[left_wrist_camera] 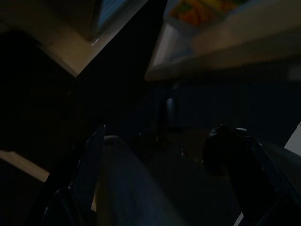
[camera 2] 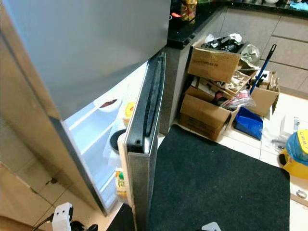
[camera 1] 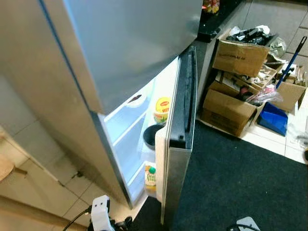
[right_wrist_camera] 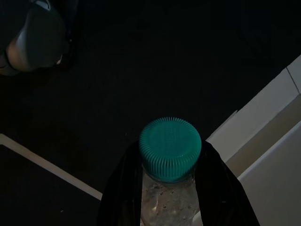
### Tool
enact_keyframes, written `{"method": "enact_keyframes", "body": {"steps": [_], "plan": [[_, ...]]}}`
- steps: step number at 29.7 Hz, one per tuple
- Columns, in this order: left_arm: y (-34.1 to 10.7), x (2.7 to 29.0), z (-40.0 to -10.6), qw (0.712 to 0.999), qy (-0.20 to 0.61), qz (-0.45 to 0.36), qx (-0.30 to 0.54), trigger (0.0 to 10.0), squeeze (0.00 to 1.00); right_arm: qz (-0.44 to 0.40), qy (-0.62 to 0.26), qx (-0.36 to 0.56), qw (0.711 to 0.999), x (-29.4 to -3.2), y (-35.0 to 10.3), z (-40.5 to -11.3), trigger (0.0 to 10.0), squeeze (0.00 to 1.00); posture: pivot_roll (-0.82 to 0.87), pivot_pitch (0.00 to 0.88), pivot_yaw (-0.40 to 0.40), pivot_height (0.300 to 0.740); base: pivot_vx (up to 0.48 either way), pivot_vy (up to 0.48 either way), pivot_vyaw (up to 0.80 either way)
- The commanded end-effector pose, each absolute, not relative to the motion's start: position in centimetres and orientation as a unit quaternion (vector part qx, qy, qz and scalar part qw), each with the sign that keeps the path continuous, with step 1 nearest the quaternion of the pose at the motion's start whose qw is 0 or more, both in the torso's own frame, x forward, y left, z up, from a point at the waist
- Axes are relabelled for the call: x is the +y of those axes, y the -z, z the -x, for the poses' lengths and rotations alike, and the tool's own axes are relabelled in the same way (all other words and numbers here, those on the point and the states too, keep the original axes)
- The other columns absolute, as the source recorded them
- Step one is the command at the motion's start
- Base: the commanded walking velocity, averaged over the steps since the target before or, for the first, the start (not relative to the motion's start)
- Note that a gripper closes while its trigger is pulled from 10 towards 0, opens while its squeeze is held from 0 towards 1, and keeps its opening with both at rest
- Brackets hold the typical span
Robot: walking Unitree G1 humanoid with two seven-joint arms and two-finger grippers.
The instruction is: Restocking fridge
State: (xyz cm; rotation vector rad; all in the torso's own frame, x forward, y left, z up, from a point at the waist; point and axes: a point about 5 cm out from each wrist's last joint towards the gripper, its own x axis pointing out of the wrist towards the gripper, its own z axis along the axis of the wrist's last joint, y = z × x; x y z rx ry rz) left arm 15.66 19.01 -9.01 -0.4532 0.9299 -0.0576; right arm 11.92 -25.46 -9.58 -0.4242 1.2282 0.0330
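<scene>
The steel fridge stands in front of me with its lower door (camera 1: pixel 175 159) partly open and the upper door (camera 1: pixel 130 43) closed. On the lit shelves I make out a yellow jar (camera 1: pixel 162 108), a dark bowl (camera 1: pixel 151 136), a white bowl (camera 2: pixel 108 104) and, low down, a green-capped bottle (camera 1: pixel 150 177). In the right wrist view my right gripper (right_wrist_camera: pixel 170 162) is shut on a clear bottle with a teal ribbed cap (right_wrist_camera: pixel 170 147), held low over the dark mat. The left wrist view is very dark; my left gripper (left_wrist_camera: pixel 164 165) hangs with its fingers apart and a greyish object between them.
A dark mat (camera 1: pixel 240 183) covers the floor by the fridge door. Cardboard boxes (camera 1: pixel 231 108) full of clutter, a blue dustpan (camera 1: pixel 273 118) and a broom handle (camera 1: pixel 291 60) stand at the right. My left gripper with its cable (camera 1: pixel 100 211) hangs near the fridge's foot.
</scene>
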Motion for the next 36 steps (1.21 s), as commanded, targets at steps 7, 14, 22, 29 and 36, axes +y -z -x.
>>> {"method": "enact_keyframes", "body": {"steps": [7,14,22,29,36], "plan": [[9.36,18.49,-15.03,0.862,0.029,0.215,0.458,10.0,0.0,0.198,-0.015,0.579,0.791,-25.55,9.68,-11.53,10.0,0.0,-0.04,0.037,-0.01,0.74,-0.422,0.0,0.0],[9.39,18.57,-14.97,0.862,0.025,0.214,0.458,10.0,0.0,0.197,-0.015,0.579,0.791,-25.55,9.7,-11.49,10.0,0.0,-0.04,0.037,-0.01,0.74,-0.386,0.0,0.0],[9.42,19.15,-14.75,0.862,0.022,0.202,0.464,10.0,0.0,0.199,-0.016,0.579,0.79,-25.63,9.69,-11.43,10.0,0.0,-0.04,0.042,-0.013,0.74,0.0,-0.224,0.0],[9.53,19.38,-14.52,0.86,0.006,0.202,0.468,10.0,0.0,0.2,-0.016,0.58,0.789,-25.75,9.67,-11.36,10.0,0.0,-0.04,0.037,-0.015,0.74,0.0,-0.268,0.0],[9.53,19.37,-14.58,0.862,0.002,0.197,0.467,10.0,0.0,0.201,-0.019,0.58,0.789,-25.72,9.68,-11.35,10.0,0.0,-0.04,0.035,-0.014,0.74,0.0,0.0,0.0]]}}
